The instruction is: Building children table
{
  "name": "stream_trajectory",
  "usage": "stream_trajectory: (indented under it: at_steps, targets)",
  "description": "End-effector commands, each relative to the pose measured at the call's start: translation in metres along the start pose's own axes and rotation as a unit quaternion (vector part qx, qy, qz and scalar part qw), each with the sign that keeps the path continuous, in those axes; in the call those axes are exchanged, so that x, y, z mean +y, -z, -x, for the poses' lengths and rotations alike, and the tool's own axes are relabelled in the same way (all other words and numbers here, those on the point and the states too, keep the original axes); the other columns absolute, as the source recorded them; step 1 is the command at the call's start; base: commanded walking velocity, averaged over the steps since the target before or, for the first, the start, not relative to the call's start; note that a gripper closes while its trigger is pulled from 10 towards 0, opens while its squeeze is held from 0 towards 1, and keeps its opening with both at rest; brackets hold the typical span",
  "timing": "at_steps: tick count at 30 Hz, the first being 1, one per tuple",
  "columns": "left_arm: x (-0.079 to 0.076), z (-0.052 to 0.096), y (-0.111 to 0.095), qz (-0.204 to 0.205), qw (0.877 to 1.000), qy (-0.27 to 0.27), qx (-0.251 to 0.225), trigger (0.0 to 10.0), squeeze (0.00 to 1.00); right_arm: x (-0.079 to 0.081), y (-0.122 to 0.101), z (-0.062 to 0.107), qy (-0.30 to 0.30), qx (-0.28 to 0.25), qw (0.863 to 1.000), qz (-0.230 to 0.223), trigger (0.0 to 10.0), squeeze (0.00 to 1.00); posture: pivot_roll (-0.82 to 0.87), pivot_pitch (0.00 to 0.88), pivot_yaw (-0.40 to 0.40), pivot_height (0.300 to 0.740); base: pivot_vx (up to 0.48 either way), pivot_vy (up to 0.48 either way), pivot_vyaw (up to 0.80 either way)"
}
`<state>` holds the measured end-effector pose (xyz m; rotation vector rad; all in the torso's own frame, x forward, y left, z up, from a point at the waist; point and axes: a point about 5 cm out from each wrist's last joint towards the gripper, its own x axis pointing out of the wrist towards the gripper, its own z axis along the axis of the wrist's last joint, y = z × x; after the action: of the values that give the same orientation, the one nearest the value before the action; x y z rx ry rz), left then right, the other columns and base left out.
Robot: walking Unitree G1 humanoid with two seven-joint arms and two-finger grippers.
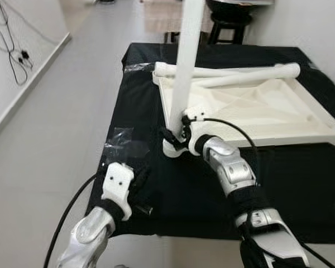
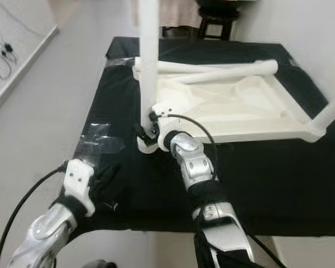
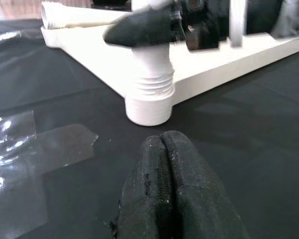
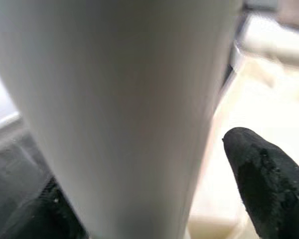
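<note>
R gripper fingers clamp upright white table leg betw. them, at tabletop corner. L gripper fingers pressed together, nr corner socket.

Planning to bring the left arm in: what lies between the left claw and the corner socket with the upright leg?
Only bare black cloth between the left claw and the corner socket, seen in the left wrist view. Clear tape lies off to one side.

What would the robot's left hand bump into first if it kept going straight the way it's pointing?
Probably the white threaded corner socket of the upside-down tabletop. The left hand, fingers shut, points over the black cloth right at it. Depth is hard to judge, but nothing seems to lie between.
</note>
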<state>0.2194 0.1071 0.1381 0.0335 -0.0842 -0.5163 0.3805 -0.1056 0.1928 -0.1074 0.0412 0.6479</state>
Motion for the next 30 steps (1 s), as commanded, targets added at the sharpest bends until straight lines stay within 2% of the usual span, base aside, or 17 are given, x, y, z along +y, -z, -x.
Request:
stream_trajectory:
  at_steps: [1, 2, 3, 4, 5, 7, 8, 9, 10, 11, 18, 21, 24, 27, 28, 29, 30]
  targets:
    - [-0.005, 0.005, -0.002, -0.014, 1.000, -0.002, 0.001, 10.0, 0.00, -0.011, -0.011, 0.005, -0.020, -0.038, 0.999, 0.000, 10.0, 0.00, 0.17, 0.105, -0.041, 0.740, 0.000, 0.000, 0.00]
    - [-0.005, 0.005, -0.002, -0.014, 1.000, -0.002, 0.001, 10.0, 0.00, -0.011, -0.011, 0.005, -0.020, -0.038, 0.999, 0.000, 10.0, 0.00, 0.17, 0.105, -0.041, 0.740, 0.000, 0.000, 0.00]
    - [-0.009, 0.007, -0.007, -0.025, 1.000, -0.013, -0.006, 10.0, 0.00, -0.014, -0.016, 0.005, -0.061, -0.052, 0.997, 0.001, 10.0, 0.00, 0.18, 0.110, -0.043, 0.740, 0.000, 0.000, 0.00]
    - [-0.009, 0.007, -0.007, -0.025, 1.000, -0.013, -0.006, 10.0, 0.00, -0.014, -0.016, 0.005, -0.061, -0.052, 0.997, 0.001, 10.0, 0.00, 0.18, 0.110, -0.043, 0.740, 0.000, 0.000, 0.00]
    - [-0.009, 0.009, -0.010, -0.032, 0.999, -0.020, -0.010, 10.0, 0.00, -0.012, -0.016, 0.004, -0.095, -0.052, 0.994, 0.003, 10.0, 0.00, 0.18, 0.110, -0.044, 0.740, 0.000, 0.000, 0.00]
    - [-0.009, 0.009, -0.010, -0.034, 0.999, -0.022, -0.011, 10.0, 0.00, -0.011, -0.014, 0.004, -0.107, -0.049, 0.993, 0.004, 10.0, 0.00, 0.18, 0.110, -0.045, 0.740, 0.000, 0.000, 0.00]
    - [-0.009, 0.009, -0.011, -0.035, 0.999, -0.025, -0.011, 10.0, 0.00, -0.011, -0.013, 0.003, -0.123, -0.043, 0.991, 0.007, 9.3, 0.00, 0.19, 0.112, -0.046, 0.740, 0.000, 0.000, 0.00]
    - [-0.010, 0.010, -0.011, -0.034, 0.999, -0.028, -0.011, 10.0, 0.00, -0.011, -0.013, 0.003, -0.132, -0.040, 0.990, 0.007, 1.0, 0.00, 0.19, 0.112, -0.046, 0.740, 0.000, 0.000, 0.00]
    - [-0.010, 0.011, -0.012, -0.033, 0.999, -0.029, -0.010, 10.0, 0.00, -0.012, -0.013, 0.002, -0.138, -0.039, 0.990, 0.007, 1.0, 0.00, 0.19, 0.112, -0.046, 0.740, 0.000, 0.000, 0.00]
    - [-0.011, 0.012, -0.012, -0.031, 0.999, -0.035, -0.010, 10.0, 0.00, -0.013, -0.014, 0.002, -0.143, -0.040, 0.989, 0.002, 0.0, 0.00, 0.18, 0.114, -0.046, 0.740, 0.000, 0.000, 0.00]
    - [-0.010, 0.017, -0.015, -0.031, 0.998, -0.061, -0.011, 10.0, 0.00, -0.022, -0.013, 0.005, -0.140, -0.036, 0.990, 0.000, 0.0, 0.00, 0.18, 0.120, -0.047, 0.740, 0.000, 0.000, 0.00]
    - [-0.011, 0.017, -0.016, -0.031, 0.997, -0.067, -0.014, 10.0, 0.00, -0.029, -0.008, 0.008, -0.117, -0.028, 0.993, 0.006, 0.0, 0.00, 0.17, 0.125, -0.048, 0.740, 0.000, 0.000, 0.00]
    - [-0.012, 0.017, -0.017, -0.028, 0.997, -0.065, -0.016, 10.0, 0.00, -0.041, 0.012, 0.016, -0.032, 0.029, 0.998, 0.035, 0.0, 0.00, 0.17, 0.133, -0.065, 0.740, 0.000, 0.000, 0.00]
    - [-0.012, 0.017, -0.017, -0.025, 0.997, -0.065, -0.017, 10.0, 0.00, -0.043, 0.023, 0.020, 0.006, 0.052, 0.998, 0.046, 0.0, 0.00, 0.16, 0.139, -0.070, 0.740, 0.000, 0.000, 0.00]
    - [-0.012, 0.017, -0.017, -0.016, 0.998, -0.064, -0.018, 10.0, 0.00, -0.029, 0.045, 0.027, 0.100, 0.071, 0.992, 0.008, 0.0, 0.00, 0.15, 0.145, -0.065, 0.740, 0.000, 0.000, 0.00]
    - [-0.012, 0.017, -0.017, -0.016, 0.998, -0.064, -0.018, 10.0, 0.00, -0.029, 0.045, 0.027, 0.100, 0.071, 0.992, 0.008, 0.0, 0.00, 0.15, 0.145, -0.065, 0.740, 0.000, 0.000, 0.00]
    - [-0.012, 0.016, -0.017, -0.009, 0.998, -0.061, -0.020, 10.0, 0.00, -0.007, 0.059, 0.037, 0.154, 0.080, 0.985, -0.010, 0.0, 0.00, 0.14, 0.156, -0.056, 0.740, 0.000, 0.000, 0.00]
